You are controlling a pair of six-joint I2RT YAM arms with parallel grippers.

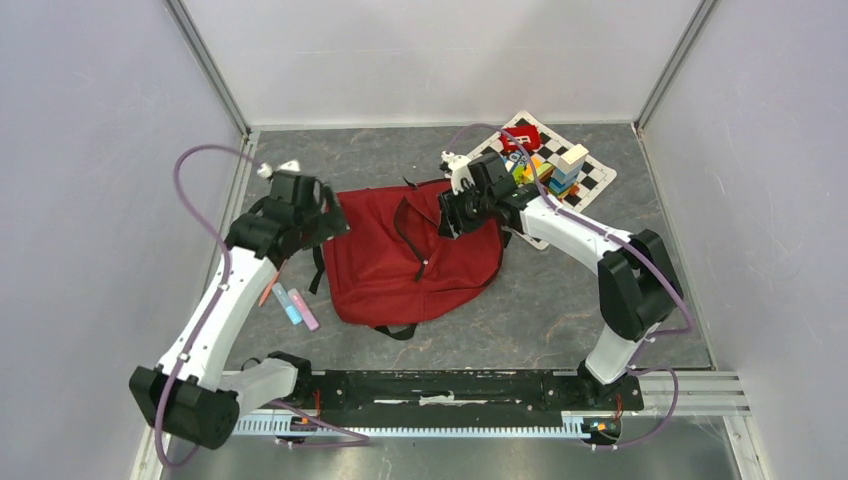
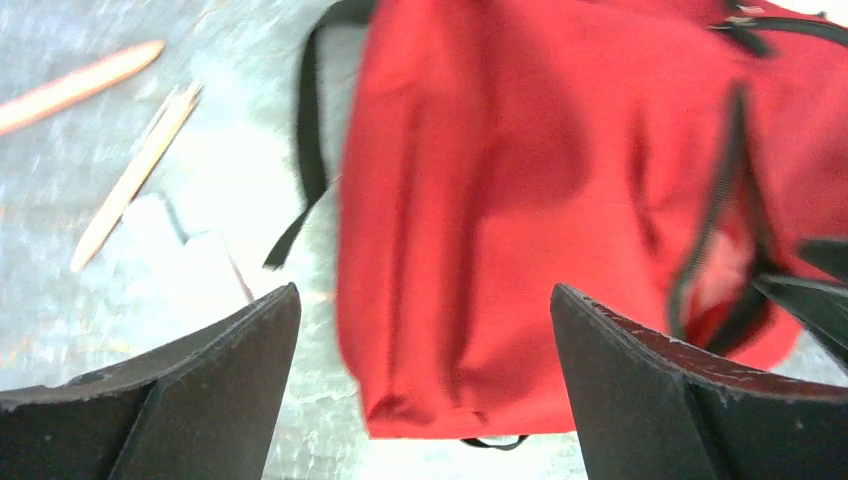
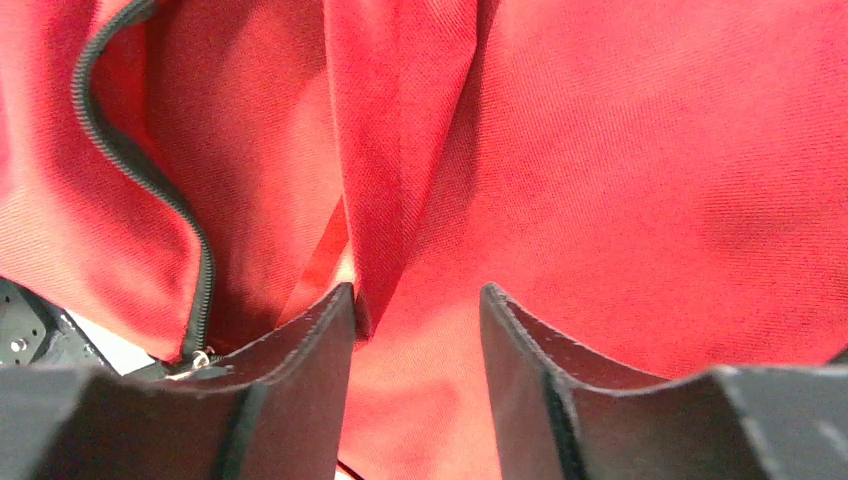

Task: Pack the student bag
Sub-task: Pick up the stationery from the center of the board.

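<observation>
The student bag (image 1: 400, 265) lies flat in the middle of the grey surface (image 1: 570, 300), with its black zipper partly open. The left gripper (image 2: 425, 300) hangs over the bag's left edge, jaws spread wide with nothing between them. The right gripper (image 3: 415, 292) sits low over the bag's upper right part, jaws about half apart, a fabric fold beside one finger.

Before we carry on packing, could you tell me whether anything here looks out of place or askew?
The student bag lies slumped and creased on the table, and a few pens lie loose beside it, not inside. Nothing looks spilled or damaged.
</observation>
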